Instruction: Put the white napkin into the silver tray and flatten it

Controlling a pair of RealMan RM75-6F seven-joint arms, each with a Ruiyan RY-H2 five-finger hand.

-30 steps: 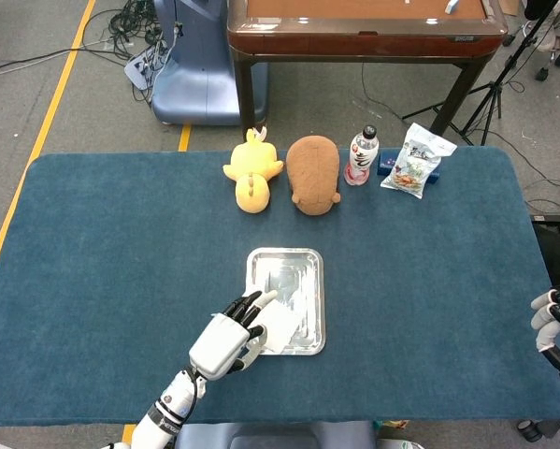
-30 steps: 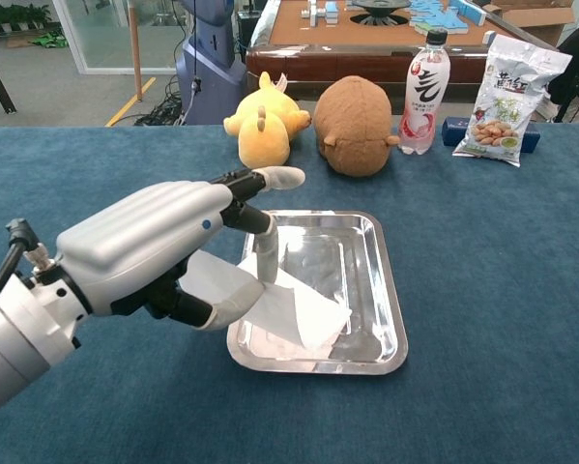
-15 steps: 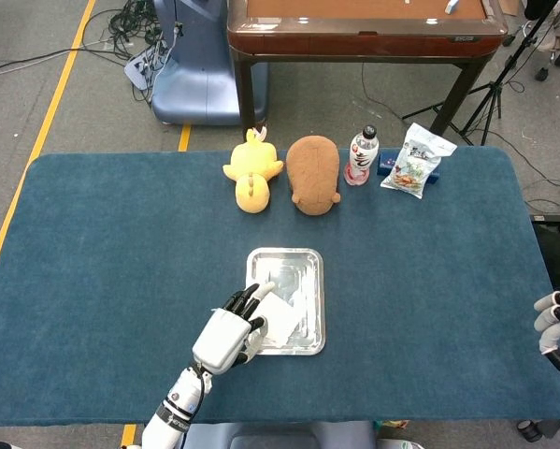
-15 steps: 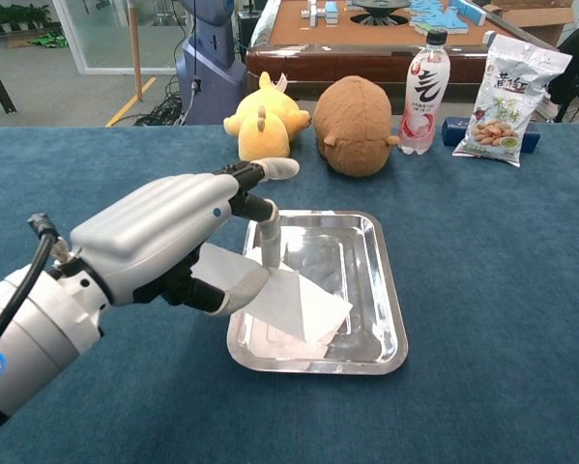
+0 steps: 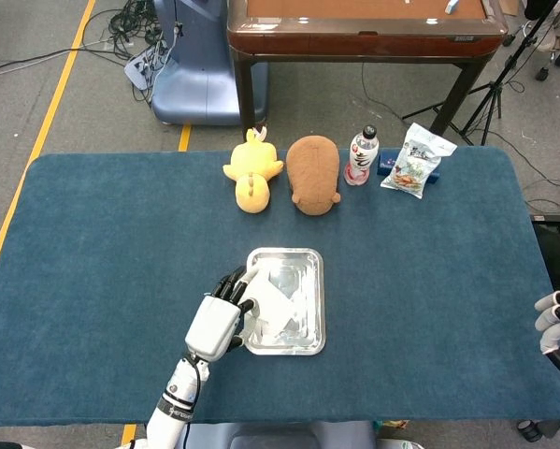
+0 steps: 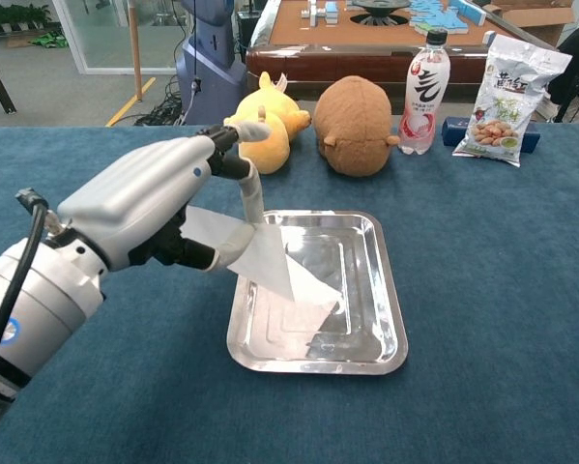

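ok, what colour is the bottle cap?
Black, on the bottle; clearest in the chest view.

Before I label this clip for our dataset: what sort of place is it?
Probably an indoor robot lab or demo room: a blue-clothed table, cables on the concrete floor, and a tripod standing beside a wooden games table.

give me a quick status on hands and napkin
Left hand pinches white napkin, its corner hanging over silver tray. Right hand idle at table edge. Not flattened.

The right hand [image 5: 558, 329] is cut off by the head view's edge (its finger pose unreadable).
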